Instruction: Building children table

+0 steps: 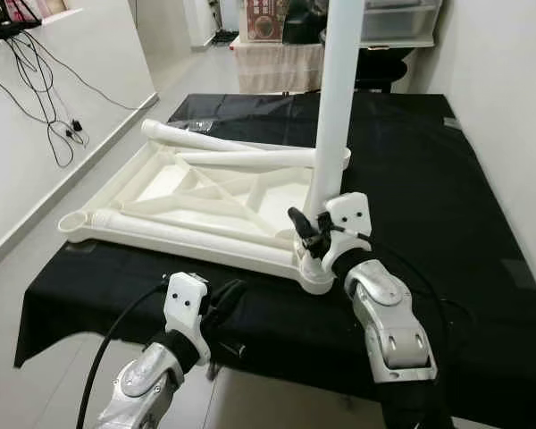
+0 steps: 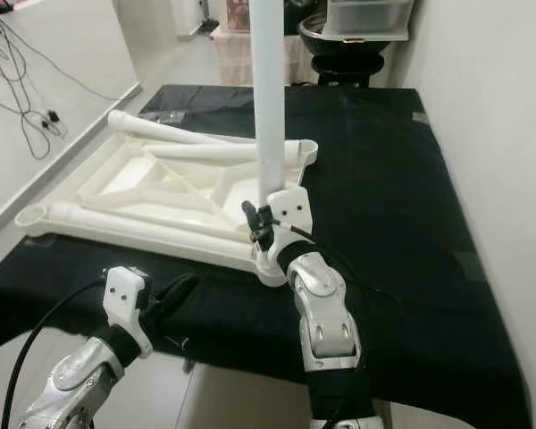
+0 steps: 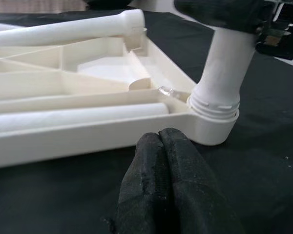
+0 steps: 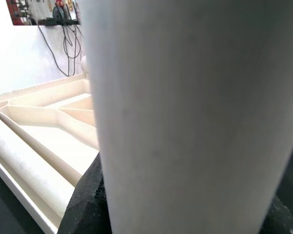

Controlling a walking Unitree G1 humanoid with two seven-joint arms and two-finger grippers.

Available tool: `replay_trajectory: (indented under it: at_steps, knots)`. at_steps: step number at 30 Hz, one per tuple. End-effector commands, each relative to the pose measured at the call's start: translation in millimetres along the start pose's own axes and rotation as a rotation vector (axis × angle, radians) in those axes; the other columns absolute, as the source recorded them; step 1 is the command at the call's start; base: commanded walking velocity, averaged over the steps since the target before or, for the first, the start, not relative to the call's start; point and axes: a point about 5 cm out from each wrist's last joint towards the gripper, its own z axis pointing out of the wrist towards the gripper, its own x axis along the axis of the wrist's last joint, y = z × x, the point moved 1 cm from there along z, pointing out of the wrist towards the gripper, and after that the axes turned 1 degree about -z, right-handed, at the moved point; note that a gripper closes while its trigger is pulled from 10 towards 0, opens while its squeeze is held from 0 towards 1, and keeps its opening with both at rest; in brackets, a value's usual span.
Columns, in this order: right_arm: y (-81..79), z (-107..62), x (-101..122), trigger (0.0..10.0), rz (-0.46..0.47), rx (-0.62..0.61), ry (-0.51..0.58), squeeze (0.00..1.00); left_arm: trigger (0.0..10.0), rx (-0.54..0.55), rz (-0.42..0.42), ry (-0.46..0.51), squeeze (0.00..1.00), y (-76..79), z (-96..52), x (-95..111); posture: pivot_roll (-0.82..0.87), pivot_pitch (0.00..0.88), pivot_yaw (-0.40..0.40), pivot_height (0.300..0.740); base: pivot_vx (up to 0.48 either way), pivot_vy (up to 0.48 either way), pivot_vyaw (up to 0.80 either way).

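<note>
The white children's table top [image 1: 205, 192] lies upside down on a black-covered surface [image 1: 429, 179]. One white leg [image 1: 335, 107] stands upright in the near right corner socket [image 3: 212, 122]. My right gripper [image 1: 311, 234] is shut on this leg just above the socket; in the right wrist view the leg [image 4: 195, 117] sits between the black fingers [image 4: 85, 204]. Three loose legs lie on the underside: one along the near edge [image 1: 188, 231], one in the middle [image 1: 250, 159], one at the far left [image 1: 196, 138]. My left gripper [image 1: 228, 299] is shut and empty, low at the front edge, pointing at the top's near rim [image 3: 88, 136].
A white wall [image 1: 509, 107] runs close along the right side. Grey floor [image 1: 36, 197] with dangling cables [image 1: 45, 98] lies to the left. Behind the surface stand a cloth-covered stand [image 1: 277, 63] and a plastic bin [image 1: 402, 18]. The black cover's right half is bare.
</note>
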Motion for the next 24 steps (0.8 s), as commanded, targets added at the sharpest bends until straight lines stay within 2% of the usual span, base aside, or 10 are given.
replay_trajectory:
  at_steps: [1,4,5,9,10,12,13,17,23,24]
  knots:
    - [5.6,-5.8,-54.2,10.0,0.032,-0.007,-0.239,0.0,10.0,0.005,-0.001,-0.028,0.0,-3.1,-1.5,-5.1,0.0,0.135,0.076,0.74,0.0,0.0,0.0]
    - [7.8,2.0,-46.8,10.0,0.028,0.069,-0.198,0.0,10.0,0.02,0.001,-0.023,0.0,-5.1,-1.4,-4.3,0.0,0.134,0.075,0.74,0.0,0.0,0.0]
    - [8.0,6.9,-38.1,10.0,0.047,0.132,-0.155,1.0,10.0,0.021,0.0,-0.023,0.0,-5.4,-1.3,-4.2,0.01,0.135,0.075,0.74,0.0,0.0,0.0]
    - [6.7,12.9,-19.0,10.0,0.084,0.291,-0.088,1.0,10.0,0.017,-0.003,-0.024,0.0,-5.0,-0.7,-4.0,0.01,0.137,0.073,0.74,0.0,0.0,0.0]
    - [8.2,12.0,-12.3,10.0,0.034,0.359,-0.067,0.8,10.0,0.014,-0.005,-0.023,0.0,-4.1,-0.3,-3.9,0.02,0.14,0.072,0.74,0.0,0.0,0.0]
    - [9.3,11.0,-8.0,10.0,-0.004,0.405,-0.056,0.8,10.0,0.013,-0.006,-0.023,0.0,-3.4,-0.1,-3.8,0.02,0.14,0.071,0.74,0.0,0.0,0.0]
    - [14.1,11.2,-1.0,10.0,-0.059,0.473,-0.044,0.0,10.0,0.012,-0.007,-0.022,0.0,-2.6,-0.2,-3.6,0.02,0.146,0.069,0.74,0.0,0.0,0.0]
    - [24.1,13.9,16.0,10.0,-0.12,0.659,-0.03,0.0,10.0,0.011,-0.009,-0.018,0.0,-0.2,-1.3,-2.9,0.03,0.154,0.066,0.74,0.0,0.0,0.0]
    - [28.6,22.9,25.4,10.0,-0.147,0.786,-0.025,0.0,10.0,0.01,-0.011,-0.016,0.0,3.1,-4.0,-1.9,0.04,0.166,0.061,0.74,0.0,0.0,0.0]
    - [29.6,25.6,26.8,9.5,-0.139,0.803,-0.03,0.0,10.0,0.009,-0.012,-0.016,0.0,4.1,-4.9,-1.7,0.04,0.17,0.058,0.74,0.0,0.0,0.0]
